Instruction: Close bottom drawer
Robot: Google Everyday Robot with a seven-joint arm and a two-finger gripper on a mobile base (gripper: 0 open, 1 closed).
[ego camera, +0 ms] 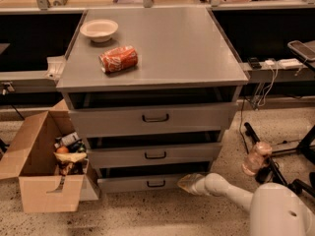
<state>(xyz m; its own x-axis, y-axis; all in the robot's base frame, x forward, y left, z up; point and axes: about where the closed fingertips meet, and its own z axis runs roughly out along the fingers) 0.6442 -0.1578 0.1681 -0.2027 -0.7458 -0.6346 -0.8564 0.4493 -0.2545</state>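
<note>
The grey cabinet (152, 48) has three drawers, all standing slightly out. The bottom drawer (140, 183) is the lowest, with a flat grey front and a small dark bar handle (156, 184). It sticks out a little, with a dark gap above its front. My gripper (186, 182) is low near the floor, at the right end of the bottom drawer's front, touching or almost touching it. The white arm (231, 193) runs from it to the lower right.
An open cardboard box (42, 176) of clutter stands on the floor left of the cabinet. A white bowl (99, 29) and a red can (118, 59) lie on the cabinet top. A plastic bottle (256, 158) and black stand legs are on the floor at right.
</note>
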